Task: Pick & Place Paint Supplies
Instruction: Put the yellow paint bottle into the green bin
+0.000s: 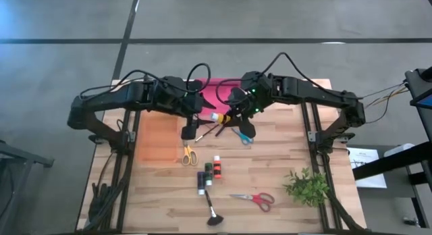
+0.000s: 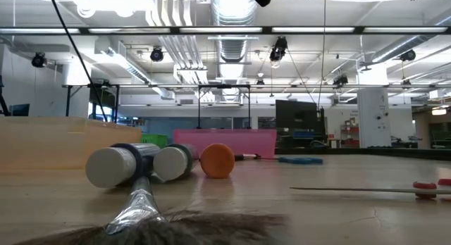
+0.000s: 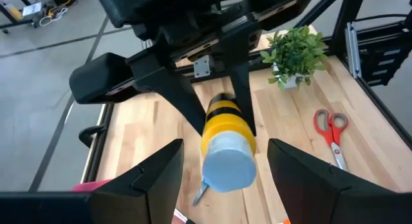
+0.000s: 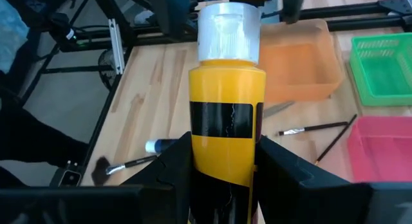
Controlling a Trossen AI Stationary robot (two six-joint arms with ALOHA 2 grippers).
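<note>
bristles of a fan brush [image 2: 162,227] fill the low view's foreground, with capped bottles [image 2: 134,164] and the orange base of another lying just behind on the worktop [image 2: 338,210]; only the tip of an arm is seen there.

from above, the two arms are seen meeting over the worktop's far middle. a yellow paint bottle [image 1: 221,117] is held between them, clear of the wood. the right wrist view shows the grip: the right pincer [image 4: 223,163] is clamped on the yellow bottle's body, across its black label, white cap pointing away. the left wrist view shows the other end: the white cap is faced head-on, and the left pincer [image 3: 222,166] is spread wide on either side of it, fingers [image 3: 154,176] not touching.

red scissors [image 1: 255,198] lie near the front edge, yellow scissors [image 1: 189,154] and blue scissors [image 1: 244,136] farther back, thin brushes [image 4: 312,128] beside them. a plant sprig [image 1: 307,186] sits at the right. orange [image 4: 299,66], green [image 4: 383,66] and pink trays [image 4: 383,143] are caught in the right wrist view.
</note>
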